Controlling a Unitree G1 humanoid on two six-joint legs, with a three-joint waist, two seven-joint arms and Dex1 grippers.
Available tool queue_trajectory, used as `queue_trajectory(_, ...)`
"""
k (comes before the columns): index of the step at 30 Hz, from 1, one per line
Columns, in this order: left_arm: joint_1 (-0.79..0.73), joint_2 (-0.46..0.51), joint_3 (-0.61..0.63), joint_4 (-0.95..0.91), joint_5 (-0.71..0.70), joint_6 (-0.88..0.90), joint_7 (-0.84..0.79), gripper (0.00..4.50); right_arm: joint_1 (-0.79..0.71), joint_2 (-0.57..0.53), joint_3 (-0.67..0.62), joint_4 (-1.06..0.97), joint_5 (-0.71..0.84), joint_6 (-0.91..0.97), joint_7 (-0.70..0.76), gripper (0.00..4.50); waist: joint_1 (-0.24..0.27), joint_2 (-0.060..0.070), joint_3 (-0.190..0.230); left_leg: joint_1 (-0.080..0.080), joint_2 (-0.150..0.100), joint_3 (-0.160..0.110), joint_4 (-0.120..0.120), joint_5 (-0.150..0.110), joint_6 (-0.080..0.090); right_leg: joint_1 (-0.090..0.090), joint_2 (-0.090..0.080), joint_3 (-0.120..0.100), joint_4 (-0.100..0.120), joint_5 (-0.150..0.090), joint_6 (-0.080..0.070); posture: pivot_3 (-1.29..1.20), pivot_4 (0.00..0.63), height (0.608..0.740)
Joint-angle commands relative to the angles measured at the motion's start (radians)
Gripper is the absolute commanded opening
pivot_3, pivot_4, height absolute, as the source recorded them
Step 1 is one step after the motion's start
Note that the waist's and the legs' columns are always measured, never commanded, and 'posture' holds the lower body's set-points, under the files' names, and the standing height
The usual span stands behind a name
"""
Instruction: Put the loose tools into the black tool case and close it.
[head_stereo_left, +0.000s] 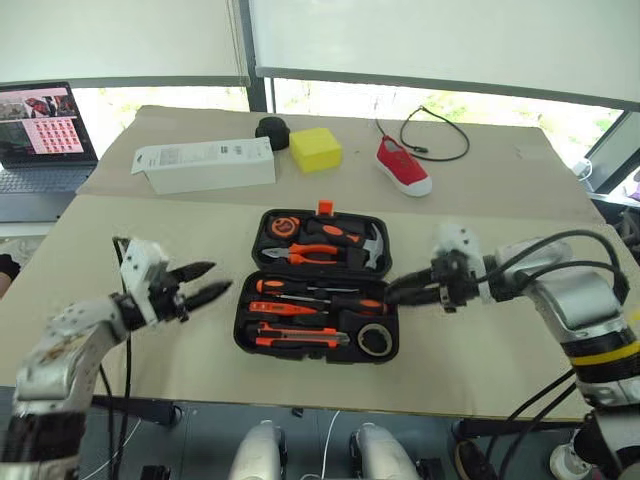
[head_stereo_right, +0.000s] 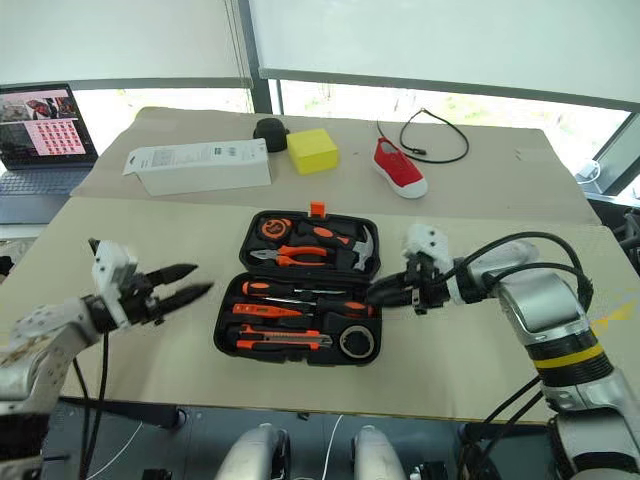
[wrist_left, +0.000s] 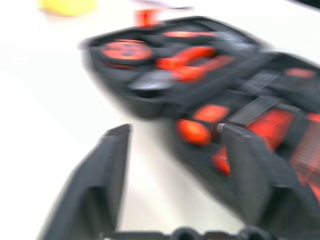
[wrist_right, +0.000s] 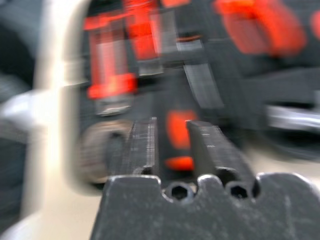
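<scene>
case: black tool case (head_stereo_left: 318, 285) lies open mid-table, lid half away from the robot, orange latch (head_stereo_left: 324, 208) at its far edge
tools: screwdrivers (head_stereo_left: 318, 290), utility knife (head_stereo_left: 298, 339) and tape roll (head_stereo_left: 375, 340) sit in the near half's slots; nothing loose on the table (head_stereo_left: 480, 340)
left end effector (head_stereo_left: 208, 282): fingers apart, empty, just left of the case
right end effector (head_stereo_left: 400, 291): fingers nearly together, gripping nothing, tips at the case's right edge
step: loading looks done, closing is up
next: get a hold on the far lid, swing it toward the robot, press the latch
</scene>
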Motion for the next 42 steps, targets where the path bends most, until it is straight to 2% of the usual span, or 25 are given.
queue_trajectory(1,-0.088,-0.051,-0.082,0.064,0.099,-0.037,0.067,1.32,0.000,0.035,-0.017,0.083,-0.106,-0.200,-0.095,0.00,-0.001,0.000,0.000,-0.001,0.000,0.000,0.000,0.000,0.000,-0.001,0.000,0.000,0.000,0.000,0.000,0.00,0.150,0.740)
queue_trajectory(4,-0.150,-0.086,-0.158,0.122,0.161,-0.029,0.077,0.15,0.000,0.076,0.014,0.147,-0.174,-0.251,-0.145,0.00,-0.002,0.000,0.000,-0.002,0.000,0.000,0.001,0.000,0.000,-0.002,0.000,0.000,0.001,0.000,0.000,0.00,0.150,0.740)
queue_trajectory(5,-0.158,-0.092,-0.172,0.130,0.164,-0.017,0.069,0.04,-0.001,0.087,0.022,0.162,-0.188,-0.255,-0.153,0.00,-0.003,0.000,0.000,-0.002,0.000,0.000,0.001,0.000,0.000,-0.002,0.000,0.000,0.001,0.000,0.000,0.00,0.150,0.740)
queue_trajectory(12,-0.204,-0.137,-0.194,0.155,0.169,-0.011,0.045,0.04,-0.002,0.149,0.038,0.180,-0.206,-0.276,-0.150,0.00,-0.004,0.000,0.000,-0.002,0.000,0.000,0.001,0.000,0.000,-0.002,0.000,0.000,0.001,0.000,0.000,0.00,0.150,0.740)
queue_trajectory(15,-0.182,-0.138,-0.220,0.110,0.149,-0.017,-0.034,0.04,0.037,0.147,0.030,0.109,-0.181,-0.231,-0.127,0.00,0.000,0.000,0.000,-0.002,0.000,0.000,0.003,0.000,0.000,-0.001,0.000,0.000,0.001,0.001,0.001,0.00,0.150,0.740)
queue_trajectory(21,-0.140,-0.120,-0.226,0.039,0.146,0.015,-0.080,0.04,0.137,0.120,-0.010,-0.042,-0.161,-0.142,-0.143,0.00,0.006,0.000,0.000,-0.003,0.000,-0.001,0.002,0.000,0.000,-0.001,0.000,0.000,0.000,0.001,0.001,0.00,0.150,0.740)
queue_trajectory(26,-0.110,-0.112,-0.186,-0.011,0.121,0.062,-0.072,0.04,0.211,0.089,-0.078,-0.128,-0.153,-0.081,-0.176,0.00,0.011,0.000,0.000,-0.003,0.000,0.000,0.002,-0.001,0.000,-0.001,-0.001,0.000,0.000,0.000,0.001,0.00,0.150,0.740)
queue_trajectory(31,-0.081,-0.075,-0.114,-0.031,0.074,0.089,-0.088,0.04,0.237,0.052,-0.149,-0.103,-0.161,-0.096,-0.224,0.00,0.012,0.000,0.000,-0.003,0.000,-0.001,0.003,-0.001,0.000,-0.001,0.000,0.000,0.000,0.000,0.001,0.00,0.150,0.740)
queue_trajectory(33,-0.086,-0.035,-0.059,-0.040,0.021,0.192,-0.077,0.53,0.222,0.048,-0.228,-0.169,-0.009,0.129,-0.203,0.57,0.011,0.000,0.000,-0.002,0.000,0.000,0.003,-0.001,0.000,0.000,0.000,0.000,0.000,0.001,0.001,0.00,0.150,0.740)
queue_trajectory(34,-0.105,0.023,-0.061,-0.053,0.007,0.310,-0.077,0.56,0.198,0.042,-0.261,-0.198,0.053,0.246,-0.206,0.61,0.009,0.000,0.000,-0.002,0.000,0.000,0.003,-0.001,0.000,0.000,0.000,0.000,0.000,0.001,0.001,0.00,0.150,0.740)
queue_trajectory(35,-0.138,0.060,-0.057,-0.062,-0.005,0.411,-0.055,1.07,0.165,0.043,-0.291,-0.217,0.105,0.371,-0.227,1.12,0.007,-0.001,0.001,-0.002,0.000,-0.001,0.003,0.000,0.000,0.000,0.000,0.000,0.001,0.001,0.001,0.00,0.150,0.740)
queue_trajectory(37,-0.208,0.086,-0.045,-0.056,-0.056,0.549,-0.029,1.71,0.090,0.013,-0.286,-0.241,0.127,0.640,-0.298,1.76,-0.001,-0.001,0.001,-0.002,0.001,-0.004,0.003,0.000,0.000,-0.001,0.001,0.000,0.002,0.001,0.001,0.00,0.150,0.740)
queue_trajectory(39,-0.285,0.082,-0.057,-0.029,-0.066,0.640,0.009,2.46,-0.020,0.006,-0.252,-0.221,0.137,0.846,-0.351,2.49,-0.004,-0.001,0.002,-0.002,0.001,-0.007,0.003,0.000,0.000,-0.001,0.001,0.000,0.004,0.001,0.001,0.00,0.150,0.740)
queue_trajectory(42,-0.390,0.025,-0.068,0.034,-0.060,0.737,0.086,3.52,-0.162,0.052,-0.256,-0.136,0.151,0.988,-0.408,3.50,-0.005,-0.001,0.001,0.001,0.000,-0.007,0.003,0.000,0.000,0.002,0.001,0.000,0.003,0.001,0.001,0.00,0.150,0.740)
